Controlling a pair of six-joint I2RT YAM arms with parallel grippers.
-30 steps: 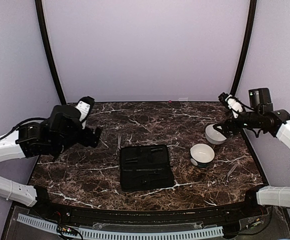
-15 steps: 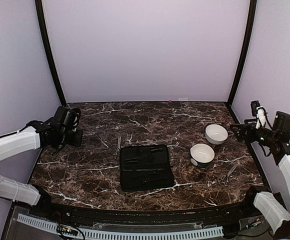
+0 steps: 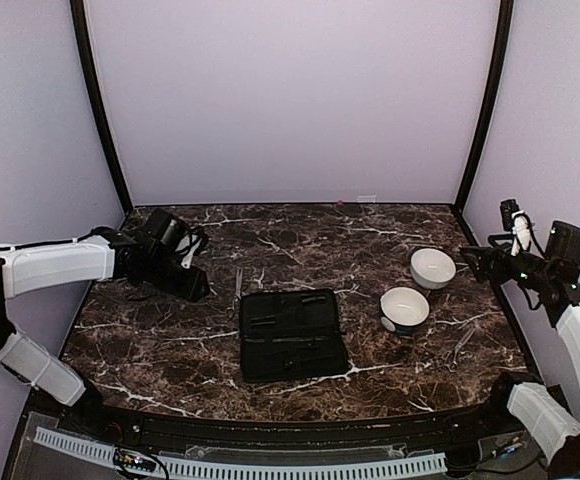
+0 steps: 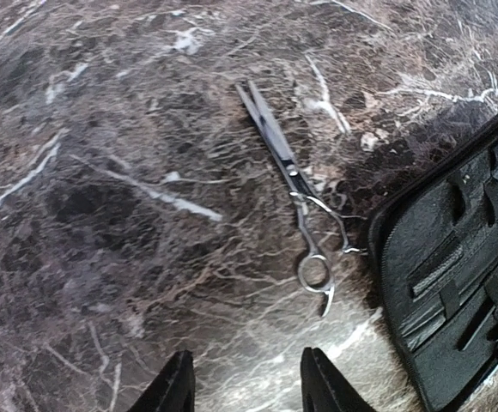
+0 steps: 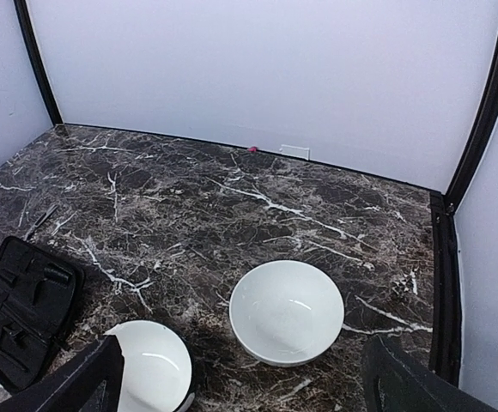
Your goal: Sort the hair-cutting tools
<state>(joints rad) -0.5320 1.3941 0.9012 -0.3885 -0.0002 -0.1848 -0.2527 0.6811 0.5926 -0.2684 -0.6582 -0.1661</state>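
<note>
Currently | scissors | just ahead of left gripper | untouched

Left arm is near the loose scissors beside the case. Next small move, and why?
Probably ease the left gripper forward and down over the scissors. In its wrist view they lie flat on the table ahead of the parted fingers, slightly right of centre, beside the black case, with nothing between the jaws.
</note>
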